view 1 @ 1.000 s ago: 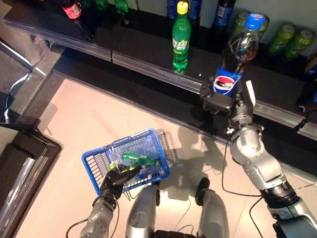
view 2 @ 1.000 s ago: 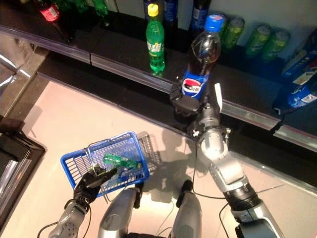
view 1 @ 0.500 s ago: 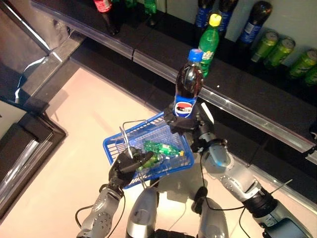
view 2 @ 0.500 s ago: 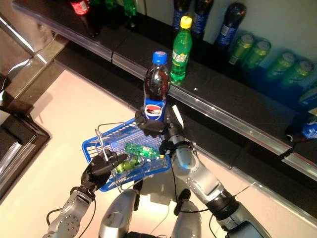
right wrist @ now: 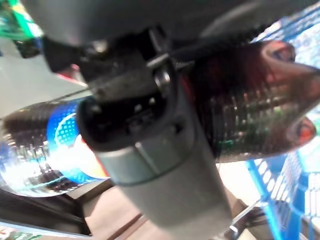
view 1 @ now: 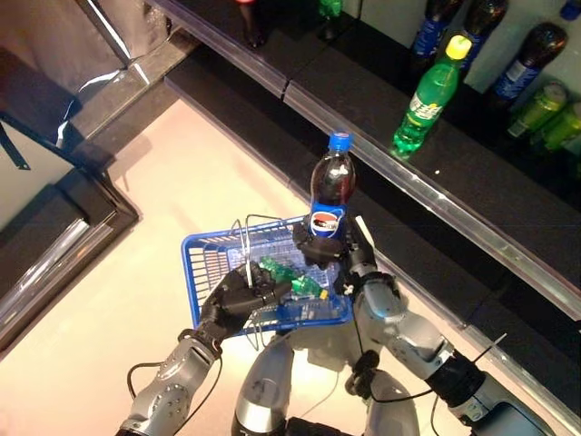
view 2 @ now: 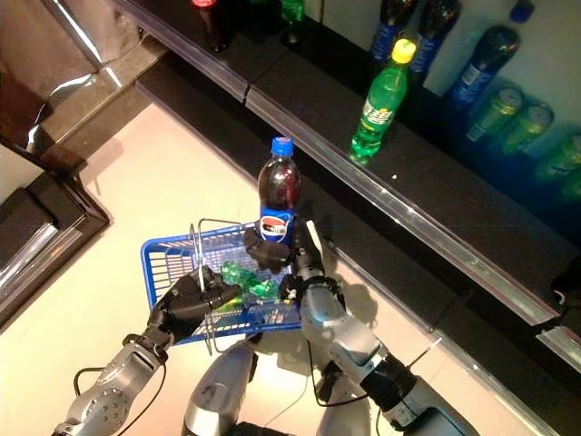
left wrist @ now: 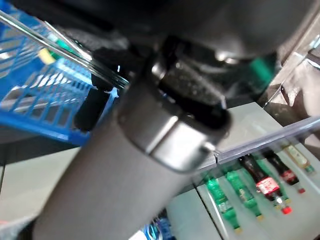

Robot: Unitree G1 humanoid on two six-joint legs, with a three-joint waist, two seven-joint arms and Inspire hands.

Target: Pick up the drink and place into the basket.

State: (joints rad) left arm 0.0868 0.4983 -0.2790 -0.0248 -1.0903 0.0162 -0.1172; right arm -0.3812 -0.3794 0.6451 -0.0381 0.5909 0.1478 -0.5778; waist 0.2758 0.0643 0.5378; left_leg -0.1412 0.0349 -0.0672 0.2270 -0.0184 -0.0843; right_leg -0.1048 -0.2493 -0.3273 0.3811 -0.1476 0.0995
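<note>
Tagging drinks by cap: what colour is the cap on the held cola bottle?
Blue cap on the cola bottle in the right hand; clearest in the left eye view.

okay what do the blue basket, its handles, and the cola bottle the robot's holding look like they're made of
Basket: looks like moulded blue plastic, an open grid of thin matte bars.
Handles: probably bare metal wire, thin, silver and glinting.
Cola bottle: apparently clear glossy plastic, dark liquid showing through, with a blue screw cap and a printed label; the right hand is closed round its base.
</note>
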